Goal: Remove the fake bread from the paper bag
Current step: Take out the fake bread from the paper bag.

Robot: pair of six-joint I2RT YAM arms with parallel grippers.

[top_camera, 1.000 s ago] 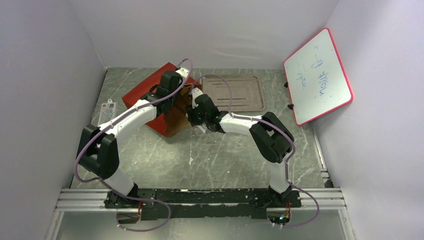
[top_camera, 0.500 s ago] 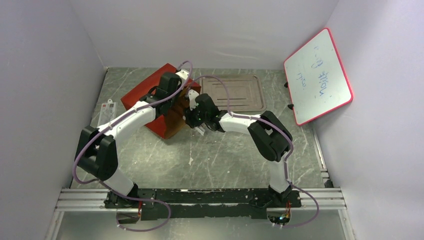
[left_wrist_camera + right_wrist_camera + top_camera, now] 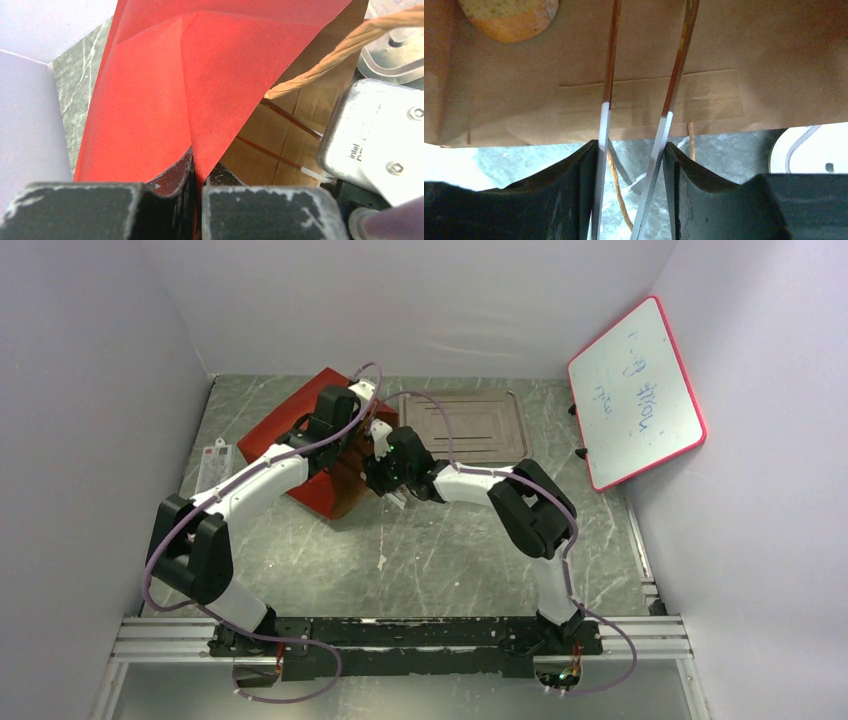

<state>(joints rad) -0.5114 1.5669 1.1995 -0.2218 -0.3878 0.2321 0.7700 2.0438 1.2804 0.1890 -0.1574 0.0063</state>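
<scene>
The red paper bag [image 3: 296, 432] lies on its side at the back left, its mouth toward the middle. My left gripper [image 3: 198, 172] is shut on the bag's red upper edge [image 3: 200, 75] and holds the mouth open; it shows in the top view [image 3: 350, 443]. My right gripper [image 3: 631, 150] holds thin metal tongs [image 3: 606, 120], whose brown tips reach into the brown inside of the bag [image 3: 724, 50]. It is at the bag's mouth [image 3: 380, 457]. A golden-brown roll [image 3: 509, 15] lies deep in the bag, left of the tong tips. Other bread is hidden.
A flat silver tray [image 3: 480, 425] lies just right of the bag's mouth. A red-framed whiteboard [image 3: 635, 390] leans on the right wall. A small white card [image 3: 215, 462] lies at the left. A cord handle [image 3: 340, 50] hangs across the mouth.
My right gripper has moved left, pushing the tongs further into the bag's mouth. My left gripper keeps its hold on the bag's edge and has shifted slightly left.
</scene>
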